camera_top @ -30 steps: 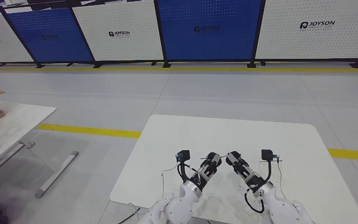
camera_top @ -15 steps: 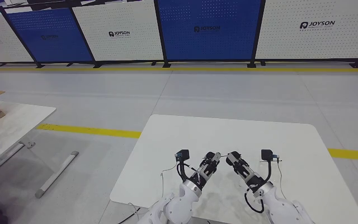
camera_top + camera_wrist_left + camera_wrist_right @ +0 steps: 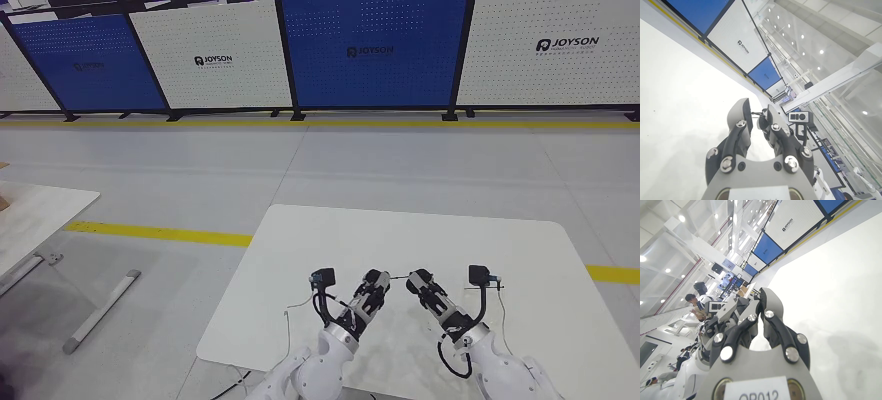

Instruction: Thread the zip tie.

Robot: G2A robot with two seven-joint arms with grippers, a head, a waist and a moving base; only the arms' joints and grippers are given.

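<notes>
A thin black plastic zip tie [image 3: 755, 113] shows against a plain white rectangular tabletop [image 3: 330, 230]; blue and white dotted wall panels [image 3: 375, 50] alternate at top.

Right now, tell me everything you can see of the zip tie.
The zip tie is a thin black strand, plastic by its look, held in the air above the white table. It lies across the gap between the spread fingers of the left gripper and seems to reach one pad. The right gripper is closed on its other end. Its head and tail are too small to tell apart.
</notes>
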